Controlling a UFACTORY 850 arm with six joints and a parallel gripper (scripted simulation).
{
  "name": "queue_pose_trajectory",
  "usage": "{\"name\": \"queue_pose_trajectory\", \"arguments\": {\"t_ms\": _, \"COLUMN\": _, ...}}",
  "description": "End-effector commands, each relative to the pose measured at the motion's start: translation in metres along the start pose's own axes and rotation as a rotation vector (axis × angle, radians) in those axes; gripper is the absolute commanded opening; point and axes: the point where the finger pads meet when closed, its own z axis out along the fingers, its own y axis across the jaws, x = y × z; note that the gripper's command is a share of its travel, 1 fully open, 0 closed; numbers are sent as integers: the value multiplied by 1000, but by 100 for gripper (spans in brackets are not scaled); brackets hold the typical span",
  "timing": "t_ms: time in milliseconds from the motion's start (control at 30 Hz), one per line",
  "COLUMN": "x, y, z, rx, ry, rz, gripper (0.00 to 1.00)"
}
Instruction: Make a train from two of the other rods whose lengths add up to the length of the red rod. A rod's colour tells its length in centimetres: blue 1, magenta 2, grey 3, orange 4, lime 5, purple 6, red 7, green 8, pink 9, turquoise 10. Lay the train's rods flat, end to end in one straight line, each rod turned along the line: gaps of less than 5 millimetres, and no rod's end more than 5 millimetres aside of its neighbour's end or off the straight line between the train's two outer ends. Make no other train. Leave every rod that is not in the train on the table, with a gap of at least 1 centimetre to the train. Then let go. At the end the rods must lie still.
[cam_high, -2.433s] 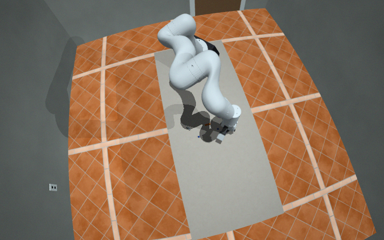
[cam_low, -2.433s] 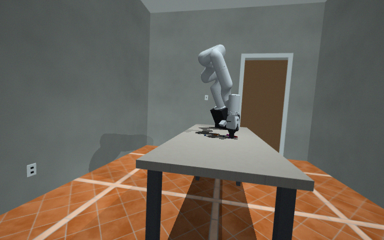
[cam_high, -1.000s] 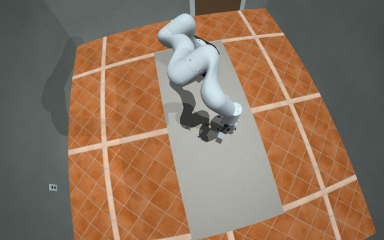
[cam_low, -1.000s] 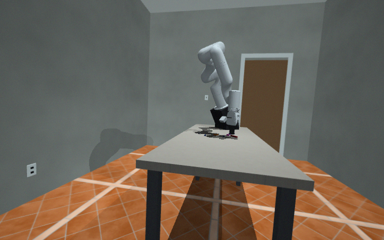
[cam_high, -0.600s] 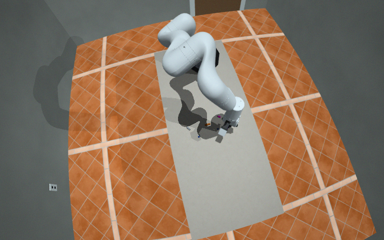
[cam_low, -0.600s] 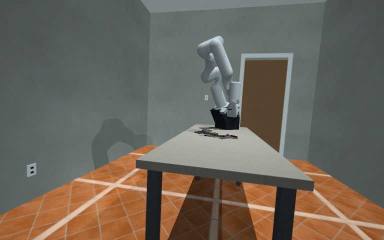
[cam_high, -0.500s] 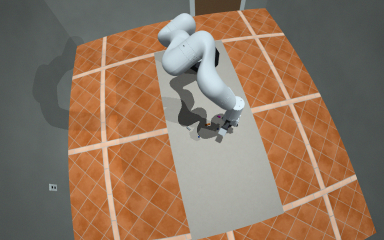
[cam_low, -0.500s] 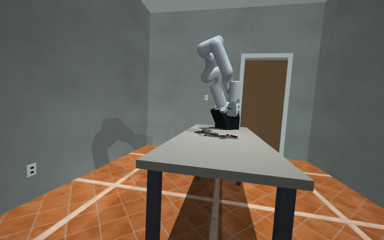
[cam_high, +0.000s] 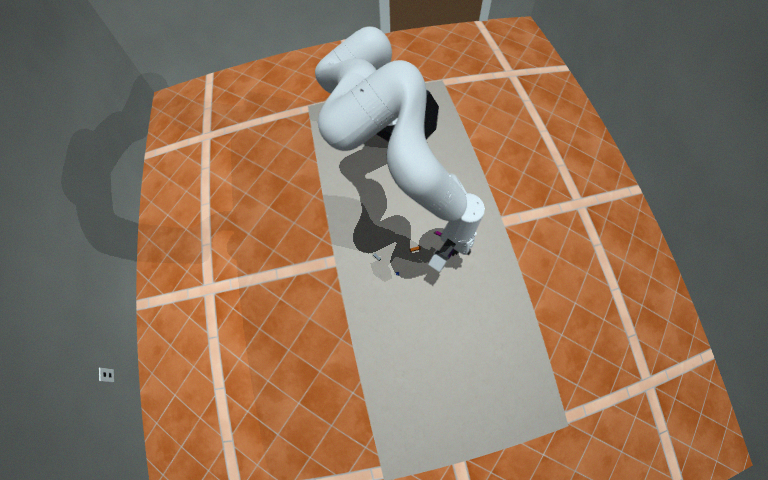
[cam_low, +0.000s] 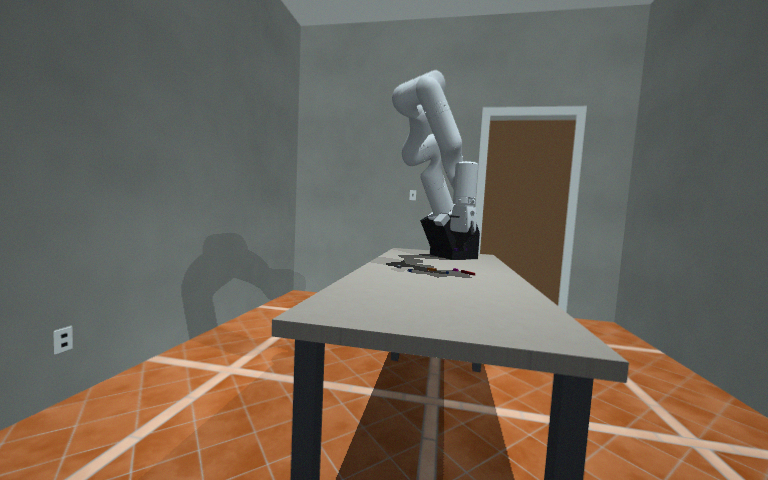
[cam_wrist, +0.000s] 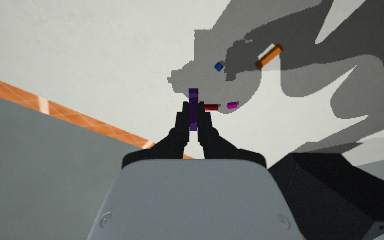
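The hand (cam_wrist: 193, 116) is clamped on the purple rod (cam_wrist: 193, 97), held above the tabletop (cam_wrist: 100, 55) so it can be carried. Purple plus the blue rod (cam_wrist: 218, 66) equals red, so blue is the likely partner. The red rod (cam_wrist: 211, 107), magenta rod (cam_wrist: 232, 105) and orange rod (cam_wrist: 268, 56) lie apart on the tabletop.

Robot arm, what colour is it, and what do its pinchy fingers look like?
The arm is smooth, glossy white, made of fat rounded tubes joined like bent sausages, standing on a black base. No cables show. The gripper has a pale grey boxy body and two slim black fingers that taper toward their tips.
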Motion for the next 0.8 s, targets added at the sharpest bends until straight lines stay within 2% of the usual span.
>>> {"name": "queue_pose_trajectory", "arguments": {"t_ms": 0, "x": 15, "y": 16, "z": -1, "rx": 10, "ry": 6, "rz": 167, "gripper": 4}}
{"name": "queue_pose_trajectory", "arguments": {"t_ms": 67, "x": 15, "y": 16, "z": -1, "rx": 10, "ry": 6, "rz": 167, "gripper": 4}}
{"name": "queue_pose_trajectory", "arguments": {"t_ms": 133, "x": 24, "y": 28, "z": -1, "rx": 11, "ry": 5, "rz": 286, "gripper": 4}}
{"name": "queue_pose_trajectory", "arguments": {"t_ms": 533, "x": 49, "y": 66, "z": -1, "rx": 11, "ry": 2, "rz": 637, "gripper": 4}}
{"name": "queue_pose_trajectory", "arguments": {"t_ms": 767, "x": 50, "y": 68, "z": -1, "rx": 11, "ry": 1, "rz": 653, "gripper": 4}}
